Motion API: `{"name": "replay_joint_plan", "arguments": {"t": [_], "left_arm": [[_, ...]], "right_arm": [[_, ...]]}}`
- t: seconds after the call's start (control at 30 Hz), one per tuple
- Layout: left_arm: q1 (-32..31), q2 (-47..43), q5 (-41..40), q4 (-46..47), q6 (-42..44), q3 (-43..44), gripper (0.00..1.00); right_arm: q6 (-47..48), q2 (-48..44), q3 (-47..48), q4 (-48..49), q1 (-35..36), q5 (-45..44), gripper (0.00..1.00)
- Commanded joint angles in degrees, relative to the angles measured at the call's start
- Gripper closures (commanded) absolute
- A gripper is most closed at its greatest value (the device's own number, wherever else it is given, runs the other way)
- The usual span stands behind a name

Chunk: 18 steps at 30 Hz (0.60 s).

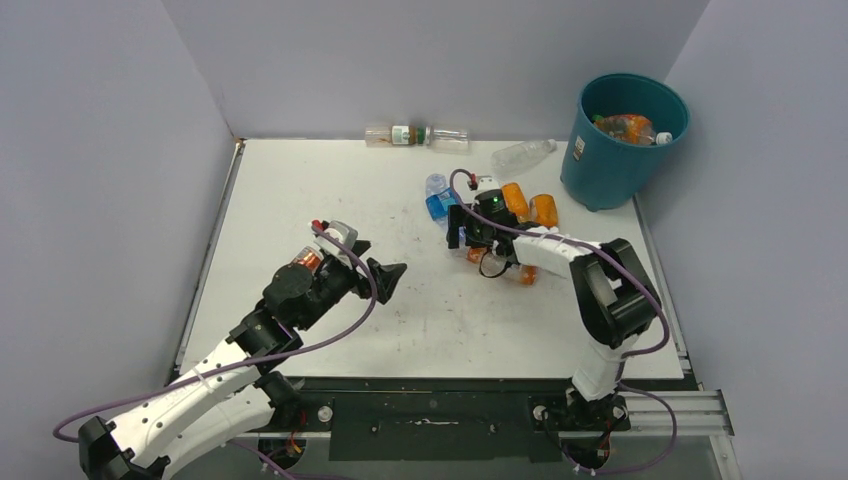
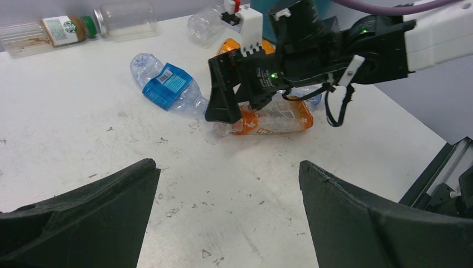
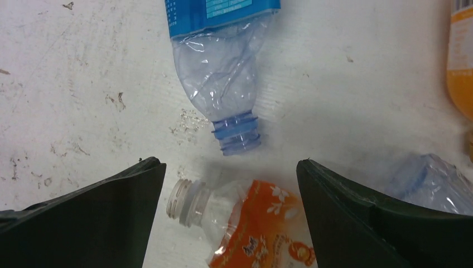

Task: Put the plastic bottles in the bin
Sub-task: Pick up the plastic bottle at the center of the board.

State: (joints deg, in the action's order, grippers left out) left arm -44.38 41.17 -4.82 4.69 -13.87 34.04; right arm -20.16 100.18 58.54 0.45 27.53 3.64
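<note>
We see a round teal-blue plastic bin (image 1: 610, 172) bearing a small white label (image 1: 579, 147). On the dark-specked white tabletop (image 1: 330, 200) lies a crushed clear plastic bottle (image 3: 220, 61) with a bright blue wrapper printed in white and a blue-tinted neck. We also make out an uncapped clear plastic bottle (image 3: 251, 223) whose orange wrapper is patterned with small white flowers, and a brown-streaked clear plastic bottle (image 2: 58, 30) with a white-and-green wrapper and a green cap.
</note>
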Motion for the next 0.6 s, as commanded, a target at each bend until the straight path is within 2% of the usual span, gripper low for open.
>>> {"name": "replay_joint_plan", "arguments": {"t": [0.0,0.17,0.4,0.57], "left_arm": [[-0.8,-0.42,-1.43,0.67,1.74,2.15,0.04],[-1.08,-0.25,-1.28,0.67,1.83,2.13,0.04],[-1.01,-0.27,1.36,1.7,1.09,2.08,0.04],[-0.99,-0.47,1.9,2.11,0.86,1.91,0.04]], "right_arm": [[3.24,4.31,6.52,1.76,0.92,-0.43,0.09],[5.89,2.32,4.93,-1.05,4.39,-4.31,0.08],[6.19,-7.61,-4.33,-3.7,5.63,-6.95,0.02],[7.08,-10.92,-6.55,-6.91,7.73,-12.18,0.0]]}}
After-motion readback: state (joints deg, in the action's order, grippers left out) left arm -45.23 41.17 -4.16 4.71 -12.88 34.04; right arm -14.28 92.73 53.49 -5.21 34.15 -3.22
